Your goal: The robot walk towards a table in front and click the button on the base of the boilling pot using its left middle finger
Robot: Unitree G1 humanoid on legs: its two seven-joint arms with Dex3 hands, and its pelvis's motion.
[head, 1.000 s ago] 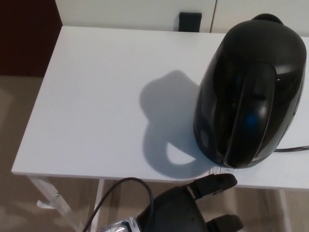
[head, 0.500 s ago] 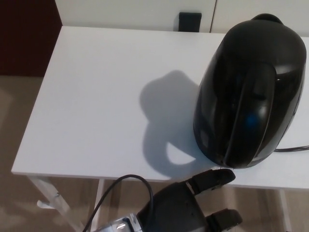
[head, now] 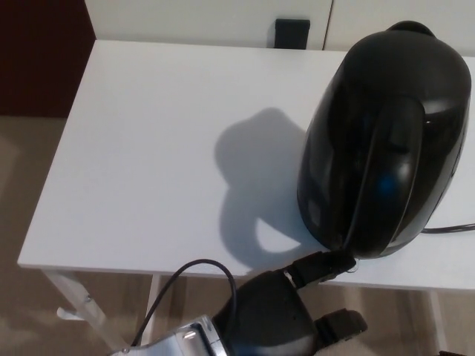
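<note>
I look down at a white table (head: 148, 148) and take the black electric kettle (head: 386, 141) as my landmark. The kettle stands on the right part of the table, close to the near edge, with its handle turned toward me. On the handle I see a small blue reflection. The base of the kettle is mostly hidden under the body, so I cannot see the button itself clearly; there is only a small pale spot at the bottom of the handle, where my finger ends.

My left hand (head: 274, 319) comes from below the kettle, in front of the table edge. It holds nothing. The fingers are apart: one finger (head: 323, 265) is stretched out up and to the right, and its tip is at the lower end of the kettle handle, touching it or almost touching, I cannot tell which. Another finger (head: 340, 325) is lower, well apart from the kettle, below the table edge.

A thin black cable (head: 194, 274) makes a loop from my wrist, left of the hand. The shadow of the kettle lies on the table to the left of the kettle. Another cord (head: 449, 228) leaves the kettle to the right. Behind the kettle, by the wall, there is a small dark box (head: 292, 33).
</note>
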